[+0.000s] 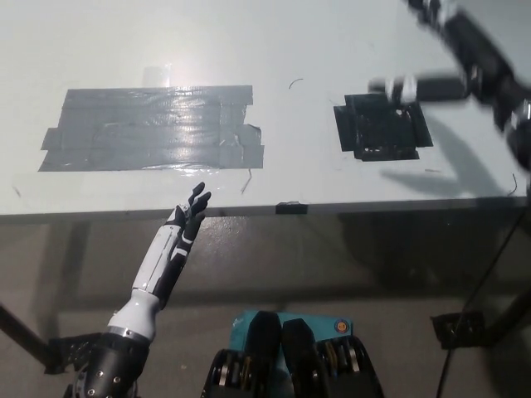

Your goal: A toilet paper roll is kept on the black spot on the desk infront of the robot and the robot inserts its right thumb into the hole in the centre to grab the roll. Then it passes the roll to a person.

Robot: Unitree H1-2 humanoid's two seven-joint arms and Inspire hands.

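Observation:
No toilet paper roll shows in the head view. The black tape spot (pixel 383 126) on the white desk (pixel 315 50) is bare. My black right hand (pixel 477 70) comes in blurred from the upper right, above and just right of the spot. It is open and holds nothing, with its thumb stretched left over the spot's far edge. My white left hand (pixel 189 217) rests open below the desk's front edge, fingers pointing up at it.
A wide patch of grey tape (pixel 149 128) covers the desk's left half. A small black clip (pixel 290 206) sits on the front edge. Black desk legs and a cable (pixel 489 265) run over the floor at the right.

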